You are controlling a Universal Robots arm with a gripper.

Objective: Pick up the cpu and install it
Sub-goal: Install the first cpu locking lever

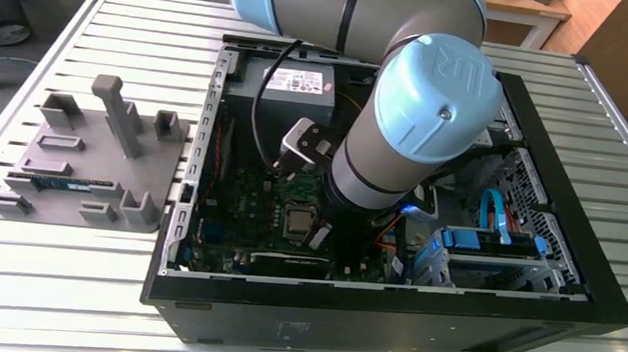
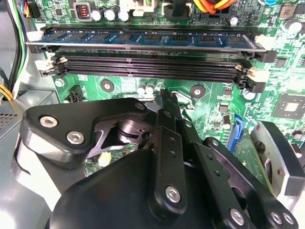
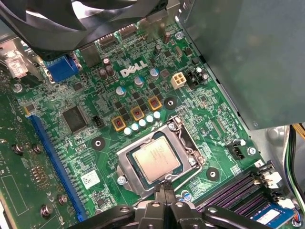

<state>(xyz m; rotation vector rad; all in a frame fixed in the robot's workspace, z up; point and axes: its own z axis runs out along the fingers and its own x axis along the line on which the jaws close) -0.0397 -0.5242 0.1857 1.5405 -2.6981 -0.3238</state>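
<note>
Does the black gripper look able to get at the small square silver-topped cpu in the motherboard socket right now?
Probably yes: the black gripper hangs right beside the small square silver-topped cpu, and nothing lies over its metal top.

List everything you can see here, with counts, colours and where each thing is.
table: one, silver, under everything
case: one, black, open, on table
motherboard: one, green, in case
cpu: one, silver-grey, in motherboard socket
plate: one, grey, on table, exterior view's left of case
memory sticks: two, blue-green, this one in a motherboard slot, other on plate
arm: one, grey and blue, reaching into case
gripper: one, black, shut, tips beside cpu
</note>
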